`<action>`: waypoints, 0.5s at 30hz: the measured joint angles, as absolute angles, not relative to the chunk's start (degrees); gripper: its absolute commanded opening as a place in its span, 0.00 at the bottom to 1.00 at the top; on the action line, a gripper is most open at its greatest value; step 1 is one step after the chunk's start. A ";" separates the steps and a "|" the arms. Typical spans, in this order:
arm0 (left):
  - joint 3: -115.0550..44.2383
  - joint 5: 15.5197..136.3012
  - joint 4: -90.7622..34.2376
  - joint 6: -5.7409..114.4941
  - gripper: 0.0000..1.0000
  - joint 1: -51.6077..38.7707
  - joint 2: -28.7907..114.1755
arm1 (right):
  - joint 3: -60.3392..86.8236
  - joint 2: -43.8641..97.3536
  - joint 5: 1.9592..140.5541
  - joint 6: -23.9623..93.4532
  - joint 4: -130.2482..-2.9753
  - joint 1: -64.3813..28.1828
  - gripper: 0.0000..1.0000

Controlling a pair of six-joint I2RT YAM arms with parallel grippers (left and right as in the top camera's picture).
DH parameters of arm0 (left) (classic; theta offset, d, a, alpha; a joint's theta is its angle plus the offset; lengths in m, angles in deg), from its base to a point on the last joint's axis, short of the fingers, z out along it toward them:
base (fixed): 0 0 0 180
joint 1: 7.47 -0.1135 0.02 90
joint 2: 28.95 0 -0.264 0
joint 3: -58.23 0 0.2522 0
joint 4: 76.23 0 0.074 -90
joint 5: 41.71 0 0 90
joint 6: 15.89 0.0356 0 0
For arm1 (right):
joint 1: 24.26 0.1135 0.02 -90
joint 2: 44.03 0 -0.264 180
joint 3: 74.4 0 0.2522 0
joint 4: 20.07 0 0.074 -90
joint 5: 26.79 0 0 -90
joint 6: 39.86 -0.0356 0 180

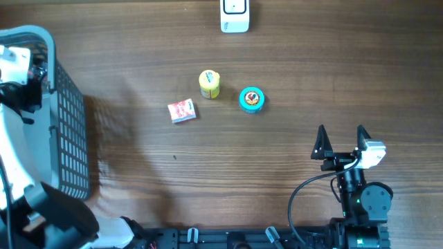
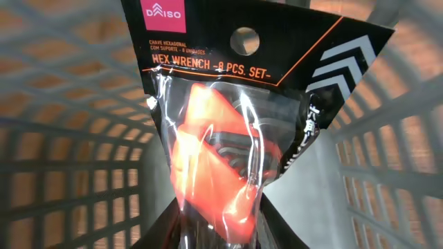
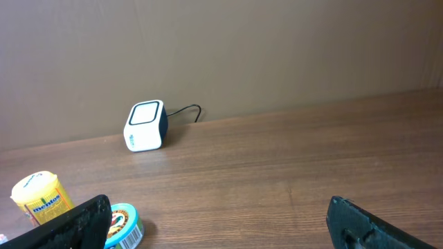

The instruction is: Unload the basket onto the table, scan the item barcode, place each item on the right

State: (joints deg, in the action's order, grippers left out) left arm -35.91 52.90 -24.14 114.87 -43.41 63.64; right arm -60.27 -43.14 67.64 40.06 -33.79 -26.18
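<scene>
The wrench pack [image 2: 228, 138] sits inside the grey basket [image 1: 69, 131] at the left edge of the table [image 1: 277, 159], its lower end running down between the left fingers [image 2: 284, 238]; they are opening around that thin end, though the contact itself is hidden. The right fingers [image 3: 76, 225] stand wide apart and empty over the table's near right side, well away from the scanner [image 1: 234, 15] at the far edge.

The pack probably handles as a light thing with a lopsided weight; the clear film looks slick and crinkly, the card header stiff, the orange holder and steel keys hard inside. A flat pinch on the sealed bottom or on the card seems safer than squeezing the bulge.

Its long axis runs up the left wrist view, the hang hole end farthest from the fingers, the printed front facing the camera; no barcode shows on this face.
</scene>
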 measured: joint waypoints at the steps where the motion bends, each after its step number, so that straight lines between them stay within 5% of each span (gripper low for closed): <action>1: -35.91 52.94 -24.16 114.47 0.25 -43.41 62.72 | -60.27 -43.14 67.64 40.06 -33.79 -26.18 1.00; 15: -36.11 63.50 -28.27 107.26 0.25 -43.41 46.40 | -60.27 -43.14 67.64 40.06 -33.79 -26.18 1.00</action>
